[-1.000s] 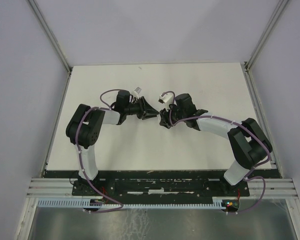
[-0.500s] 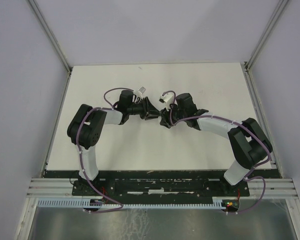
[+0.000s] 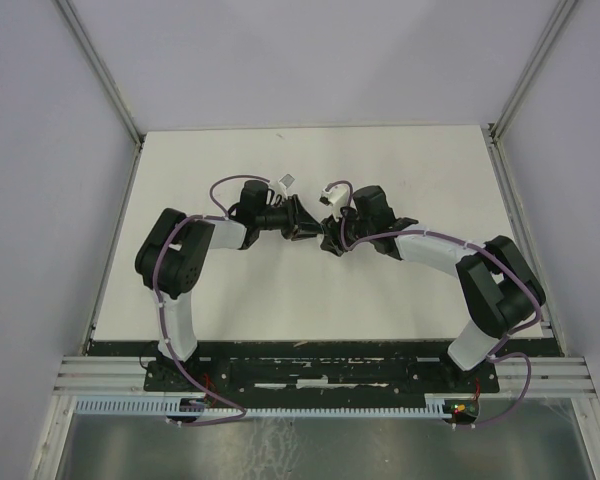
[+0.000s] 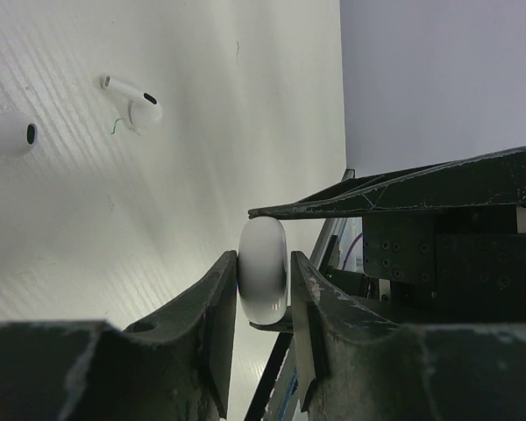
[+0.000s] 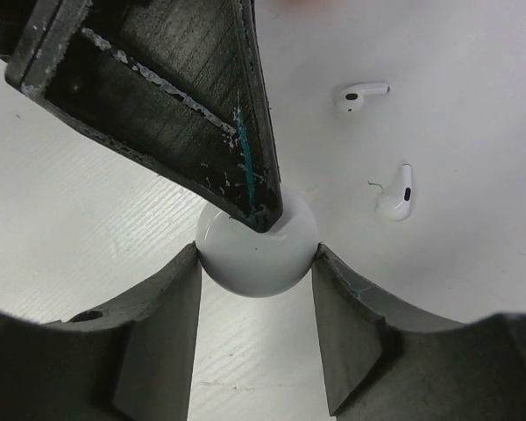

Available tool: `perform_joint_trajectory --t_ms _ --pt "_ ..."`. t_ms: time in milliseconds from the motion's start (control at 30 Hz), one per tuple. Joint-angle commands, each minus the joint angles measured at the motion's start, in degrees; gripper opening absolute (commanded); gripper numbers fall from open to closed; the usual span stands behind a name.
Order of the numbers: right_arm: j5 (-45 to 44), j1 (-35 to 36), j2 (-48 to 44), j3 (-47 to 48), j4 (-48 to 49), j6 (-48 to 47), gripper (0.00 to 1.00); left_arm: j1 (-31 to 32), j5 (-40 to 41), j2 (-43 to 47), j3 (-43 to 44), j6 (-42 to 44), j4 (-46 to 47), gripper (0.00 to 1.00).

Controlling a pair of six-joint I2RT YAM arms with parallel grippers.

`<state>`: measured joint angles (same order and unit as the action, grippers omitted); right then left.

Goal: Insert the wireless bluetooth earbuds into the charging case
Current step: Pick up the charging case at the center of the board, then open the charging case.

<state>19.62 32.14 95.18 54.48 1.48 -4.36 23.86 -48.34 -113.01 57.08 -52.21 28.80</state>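
Observation:
A white, rounded charging case [image 5: 256, 254] is held above the white table between both grippers. My right gripper [image 5: 256, 256] is shut on its wide sides. My left gripper [image 4: 263, 263] is shut on the charging case [image 4: 263, 279] across its thin faces, and one dark left finger [image 5: 202, 105] lies over the case's top. Two white earbuds lie loose on the table: one earbud [image 5: 362, 95] farther off, the other earbud [image 5: 396, 195] closer to the case. In the left wrist view the earbuds [image 4: 131, 98] show at upper left. From above, the left gripper [image 3: 306, 222] and right gripper [image 3: 327, 238] meet mid-table.
The right arm's black wrist body [image 4: 447, 237] fills the right side of the left wrist view, close to the case. The white table [image 3: 400, 170] is bounded by metal rails [image 3: 510, 200] and pale walls on three sides.
My left gripper has moved rightward to meet the right gripper, and its jaws have narrowed onto the case. The right arm has held still.

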Motion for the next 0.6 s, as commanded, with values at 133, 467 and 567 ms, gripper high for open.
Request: perform_joint_trajectory --t_ms 133,467,567 --pt "0.3 -0.9 -1.2 0.5 1.9 0.3 0.24 0.5 -2.9 0.3 1.6 2.1 2.1 0.32" --pt "-0.8 -1.8 -2.3 0.4 2.5 3.0 0.69 0.7 -2.4 0.0 1.7 1.3 3.1 0.17" --pt "-2.1 -2.3 -5.1 -1.2 4.7 4.5 0.78 0.6 -1.6 0.1 1.4 0.3 4.5 0.16"
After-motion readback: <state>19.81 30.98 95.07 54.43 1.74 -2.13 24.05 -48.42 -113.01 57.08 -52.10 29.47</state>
